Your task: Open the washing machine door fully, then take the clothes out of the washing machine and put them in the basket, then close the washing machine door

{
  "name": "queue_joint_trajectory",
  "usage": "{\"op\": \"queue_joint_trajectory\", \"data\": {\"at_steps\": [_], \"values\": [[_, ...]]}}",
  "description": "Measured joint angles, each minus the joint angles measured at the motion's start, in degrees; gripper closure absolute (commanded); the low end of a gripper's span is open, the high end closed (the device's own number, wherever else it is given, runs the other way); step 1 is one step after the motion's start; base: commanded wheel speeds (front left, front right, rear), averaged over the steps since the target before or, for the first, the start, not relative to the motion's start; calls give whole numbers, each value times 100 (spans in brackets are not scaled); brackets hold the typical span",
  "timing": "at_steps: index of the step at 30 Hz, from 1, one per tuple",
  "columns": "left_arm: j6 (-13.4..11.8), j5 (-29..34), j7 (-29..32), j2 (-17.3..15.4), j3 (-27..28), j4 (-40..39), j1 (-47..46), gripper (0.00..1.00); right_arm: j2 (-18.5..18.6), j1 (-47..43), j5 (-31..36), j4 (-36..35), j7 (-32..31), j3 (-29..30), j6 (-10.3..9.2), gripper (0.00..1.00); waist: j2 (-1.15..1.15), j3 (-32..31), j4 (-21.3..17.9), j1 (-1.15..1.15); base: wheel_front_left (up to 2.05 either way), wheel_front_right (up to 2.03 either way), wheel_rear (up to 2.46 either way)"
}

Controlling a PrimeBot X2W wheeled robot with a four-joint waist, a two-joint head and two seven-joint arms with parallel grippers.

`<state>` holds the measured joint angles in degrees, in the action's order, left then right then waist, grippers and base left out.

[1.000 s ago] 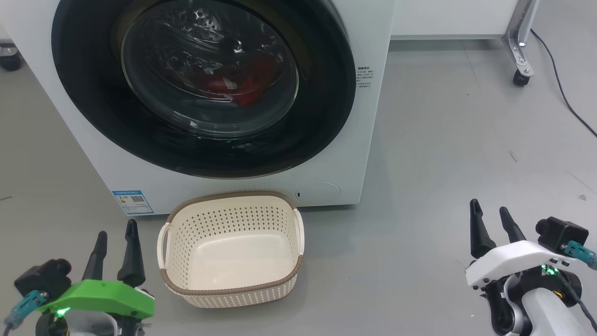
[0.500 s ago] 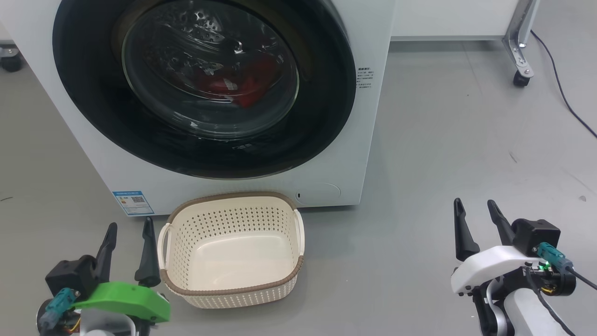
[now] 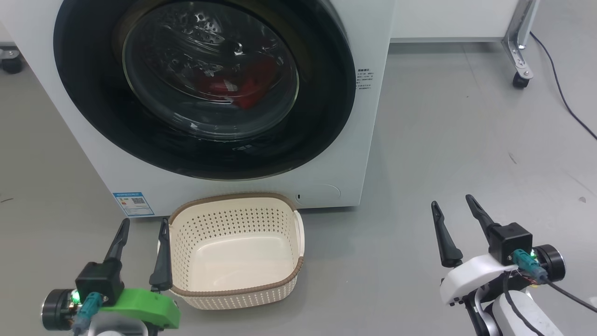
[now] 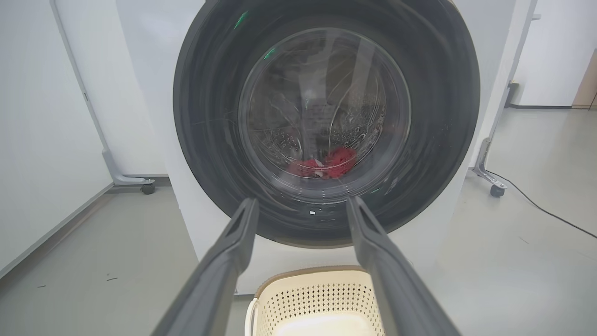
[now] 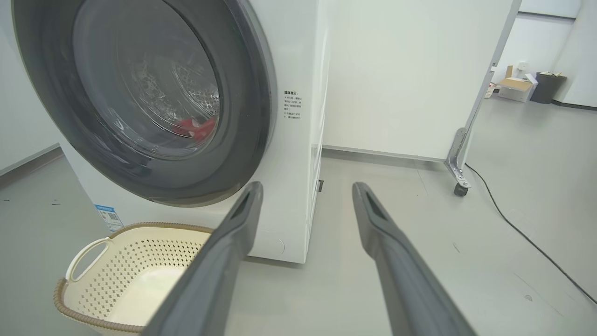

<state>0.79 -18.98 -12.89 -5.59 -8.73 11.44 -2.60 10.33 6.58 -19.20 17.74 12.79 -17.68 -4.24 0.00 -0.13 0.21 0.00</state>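
The washing machine point(image 3: 107, 154) is a white box right in front of me. Its round black washing machine door point(image 3: 93, 93) lies shut against the front. Through the glass I see the red clothes point(image 3: 235, 86) low in the drum, also the clothes point(image 4: 326, 163) and the clothes point(image 5: 193, 128). The cream basket point(image 3: 233, 298) stands empty on the floor below the door. My left gripper point(image 3: 145, 221) is open, its right finger beside the basket's left handle. My right gripper point(image 3: 451, 200) is open over bare floor, right of the machine. Both grippers point(image 4: 301, 200) point(image 5: 307, 185) hold nothing.
A wheeled metal leg with a caster point(image 3: 520, 79) stands at the back right, with a black cable point(image 3: 569, 107) trailing over the grey floor. Another caster point(image 3: 11, 63) sits left of the machine. Boxes and a bin point(image 5: 531, 86) stand far off.
Both arms have turned and shifted inward: the left gripper moved right, up to the basket's left handle, and the right gripper moved left. Door, clothes and basket stay put.
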Motion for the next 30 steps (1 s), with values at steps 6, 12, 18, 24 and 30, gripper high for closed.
{"op": "queue_joint_trajectory", "data": {"at_steps": [6, 12, 18, 24, 30], "values": [[-52, 448, -118, 26, -32, 36, 0, 0, 9, 0, 448, 11, 115, -63, -91, 0, 0, -7, -7, 0, 0, 0, 0], [-52, 591, -140, 53, -33, 76, 0, 0, -5, 1, 547, 15, 133, -25, -104, 0, 0, -5, -16, 0, 0, 0, 0], [-52, 591, -140, 73, 5, 111, 0, 0, -62, -1, 547, 16, 133, 56, -105, 0, 0, 1, -21, 0, 0, 0, 0], [-49, 588, -140, 99, 60, 155, 0, 0, -102, -3, 546, 16, 133, 159, -140, 0, 0, -3, -25, 0, 0, 0, 0], [-47, 590, -140, 104, 82, 181, -1, 0, -119, -7, 547, 16, 134, 196, -138, 0, 0, -7, -29, 0, 0, 0, 0]]}}
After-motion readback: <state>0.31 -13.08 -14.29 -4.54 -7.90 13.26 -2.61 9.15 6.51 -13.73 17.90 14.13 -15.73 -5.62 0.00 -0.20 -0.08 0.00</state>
